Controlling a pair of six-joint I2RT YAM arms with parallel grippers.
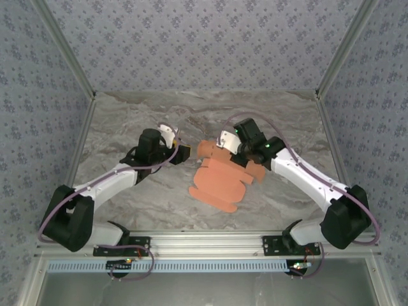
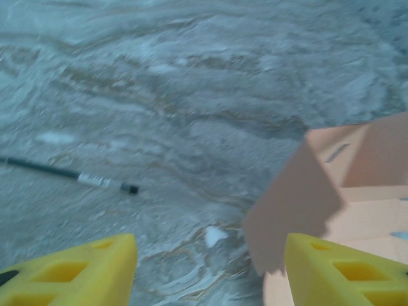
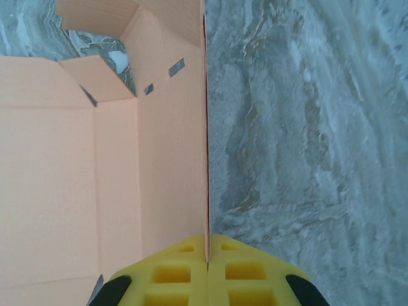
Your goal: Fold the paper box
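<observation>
Salmon-orange cardboard, the paper box (image 1: 217,182) lies part-folded on the counter (image 1: 127,121), one wall pinched upright by the clenched right pincer (image 3: 206,245), seemingly to hold its crease, while the left pincer (image 2: 209,261) gapes released just beside the box's left flap.

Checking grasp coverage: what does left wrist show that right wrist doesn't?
Left wrist: left tool open over the table, with a thin black rod lying on it. Right wrist: right tool shut on a panel edge of the paper box, with slots cut in the card. Both: the box and the marble table.
</observation>
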